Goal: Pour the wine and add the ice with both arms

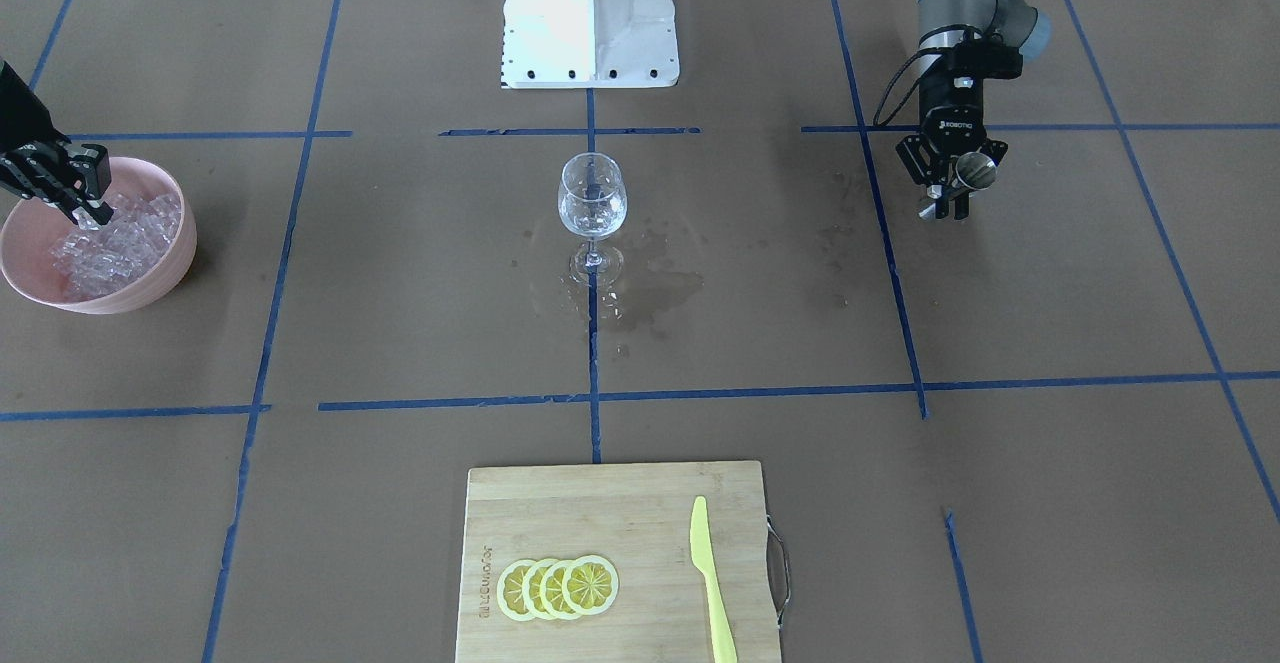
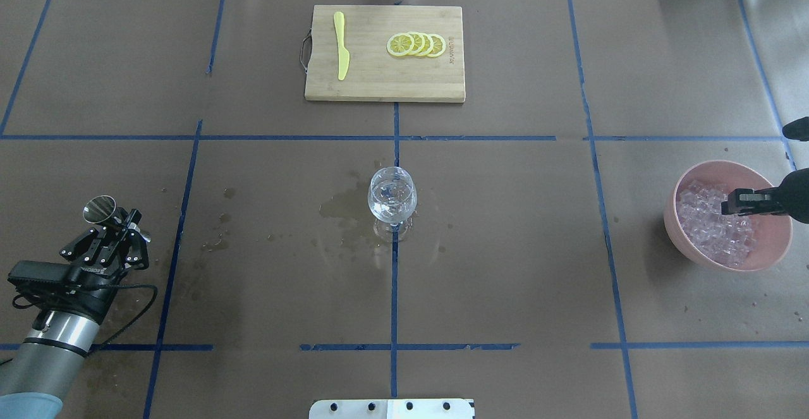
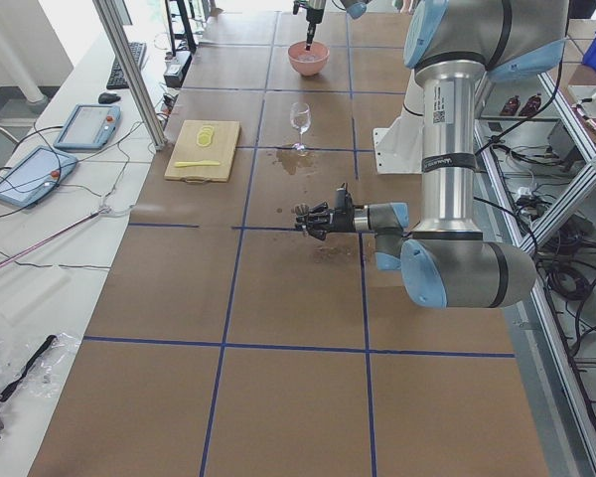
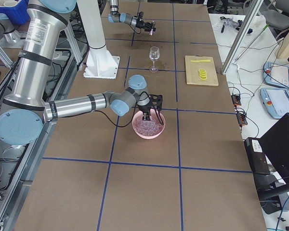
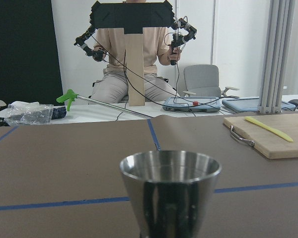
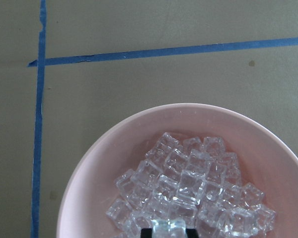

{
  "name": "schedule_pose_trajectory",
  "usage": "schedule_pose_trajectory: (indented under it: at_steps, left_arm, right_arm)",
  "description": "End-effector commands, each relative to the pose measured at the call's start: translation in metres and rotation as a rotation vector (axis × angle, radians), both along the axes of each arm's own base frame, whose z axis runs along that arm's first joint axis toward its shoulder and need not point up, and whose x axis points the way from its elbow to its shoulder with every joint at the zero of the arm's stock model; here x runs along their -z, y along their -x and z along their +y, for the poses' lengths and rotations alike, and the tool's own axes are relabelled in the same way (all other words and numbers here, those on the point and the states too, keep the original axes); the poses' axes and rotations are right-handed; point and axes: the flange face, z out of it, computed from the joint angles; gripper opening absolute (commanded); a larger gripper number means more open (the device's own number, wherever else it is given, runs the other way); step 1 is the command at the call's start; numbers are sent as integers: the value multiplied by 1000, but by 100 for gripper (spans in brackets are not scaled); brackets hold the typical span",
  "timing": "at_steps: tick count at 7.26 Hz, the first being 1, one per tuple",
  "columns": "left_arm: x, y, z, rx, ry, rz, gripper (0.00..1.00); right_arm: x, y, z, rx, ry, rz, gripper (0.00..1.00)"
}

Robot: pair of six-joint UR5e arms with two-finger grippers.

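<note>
Pink bowl (image 1: 150, 288) stands on the robot's right side of the table (image 1: 1050, 273), and the ice (image 1: 115, 248) lies heaped inside it, many small clear cubes filling the lower part. The right gripper (image 1: 92, 211) hangs over the bowl with its tips above the heap of cubes. In the right wrist view its two fingers are pressed on one single cube, which sits between them just above the heap.

On the robot's left side, well apart from everything else, the left gripper (image 1: 948, 205) is above the brown paper and its fingers are clamped on a small steel cup (image 1: 977, 171). The cup stands upright, with its mouth up. If there is liquid inside the cup, I cannot tell.

Between the two arms, in the middle of the table, a clear wine glass (image 1: 592, 208) stands upright on a blue tape line. Something clear glints in its bowl, but the wine itself I cannot make out for sure. Wet patches (image 1: 650, 288) darken the paper around the foot of the glass.

At the operators' edge lies a wooden cutting board (image 1: 560, 503). On it are four overlapping lemon slices (image 1: 558, 586) and, beside them, a yellow knife (image 1: 712, 583) lying flat.
</note>
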Motion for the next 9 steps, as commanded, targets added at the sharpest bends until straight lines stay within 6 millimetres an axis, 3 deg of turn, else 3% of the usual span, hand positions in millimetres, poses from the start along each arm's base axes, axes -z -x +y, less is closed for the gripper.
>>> schedule_pose_trajectory:
  at_steps: [1, 3, 9]
  left_arm:
    - [-1, -21, -2, 19, -5, 10, 0]
    - [-10, -22, -3, 22, -5, -16, 0]
    - [-3, -29, -3, 20, -7, -13, 0]
  right_arm:
    - [0, 0, 0, 1, -1, 0, 0]
    - [1, 0, 0, 1, -2, -1, 0]
    - [0, 0, 0, 0, 0, 0, 0]
